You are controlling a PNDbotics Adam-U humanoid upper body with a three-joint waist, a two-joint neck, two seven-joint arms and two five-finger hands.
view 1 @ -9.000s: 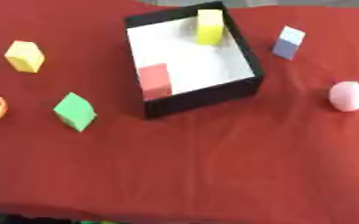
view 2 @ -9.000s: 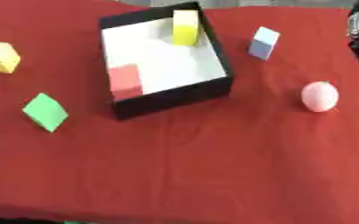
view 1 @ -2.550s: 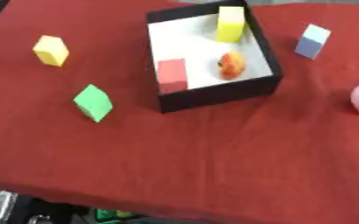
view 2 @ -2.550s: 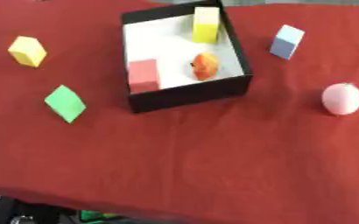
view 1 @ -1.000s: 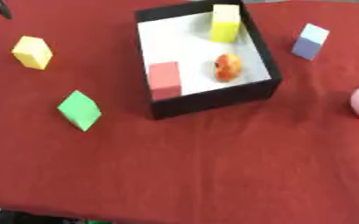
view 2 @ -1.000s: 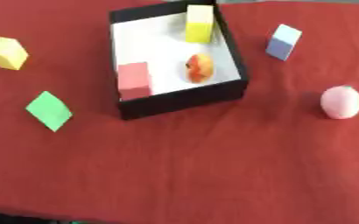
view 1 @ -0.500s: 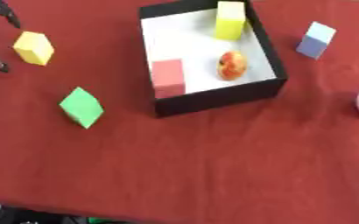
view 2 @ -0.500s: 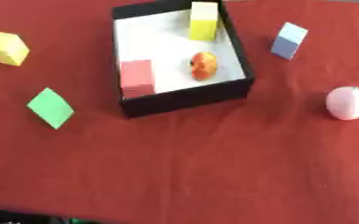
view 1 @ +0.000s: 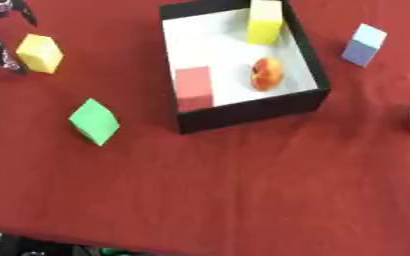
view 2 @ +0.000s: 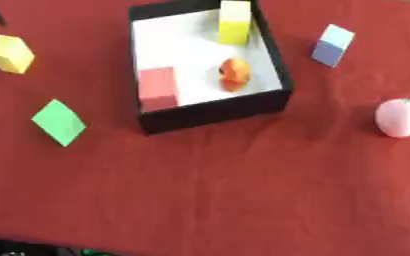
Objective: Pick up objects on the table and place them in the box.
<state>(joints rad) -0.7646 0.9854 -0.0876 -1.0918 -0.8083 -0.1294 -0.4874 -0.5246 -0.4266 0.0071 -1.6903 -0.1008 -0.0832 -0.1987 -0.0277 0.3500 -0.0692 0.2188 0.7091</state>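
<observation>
My left hand shows only as a few dark fingers at the upper left edge of the left eye view, just beside the yellow cube and on its left. The hand is open, but so little of it is in view that I cannot tell whether it touches the cube. My right hand is out of sight in both views.

The black box sits at the upper middle of the red counter, turned a little askew, with a white floor inside. Three things lie in it: a tall yellow block at the far wall, a red block near the front left corner, and a small orange-red fruit (round, perhaps a peach or an apple) toward the right wall.

The rest lie on the cloth outside. The yellow cube sits well left of the box. The green block stands tilted on a corner, nearer to me and left of the box's front. The pale blue cube rests near the box's right wall. The pink round fruit lies far to the right, well apart from everything else.
</observation>
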